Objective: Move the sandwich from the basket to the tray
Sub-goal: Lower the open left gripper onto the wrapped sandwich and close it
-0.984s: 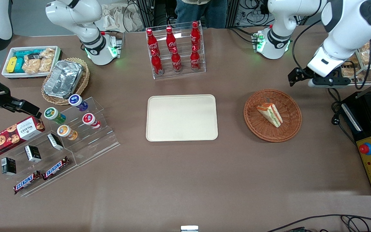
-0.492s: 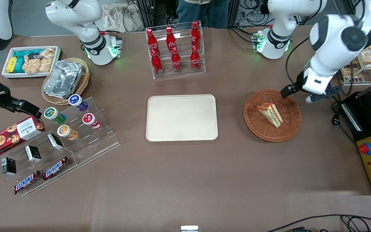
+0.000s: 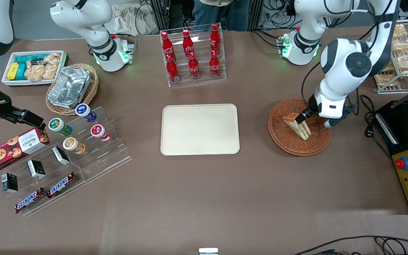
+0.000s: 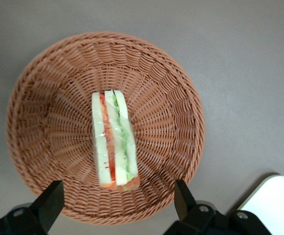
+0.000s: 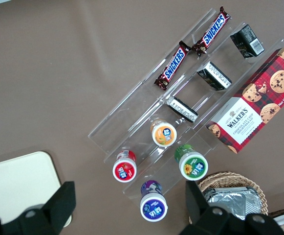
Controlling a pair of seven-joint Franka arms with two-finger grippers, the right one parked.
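Note:
The sandwich (image 3: 302, 129) (image 4: 114, 139), a wrapped wedge with pale bread and red, green and orange layers, lies in the round reddish-brown wicker basket (image 3: 288, 141) (image 4: 181, 88). My left gripper (image 3: 313, 120) (image 4: 116, 203) hovers over the basket, open wide. Its fingers (image 4: 49, 200) stand apart well above the sandwich without touching it. The cream rectangular tray (image 3: 199, 129) (image 4: 278, 205) lies at the table's middle, beside the basket, toward the parked arm's end.
A clear rack of red cola bottles (image 3: 192, 56) stands farther from the front camera than the tray. A black control box with a red button (image 3: 407, 166) and a wire rack of snacks (image 3: 404, 60) sit at the working arm's end. Snack displays (image 3: 66, 148) fill the parked arm's end.
The left arm has swung from beside the wire rack toward the table's middle and come down over the basket. The sandwich has not moved.

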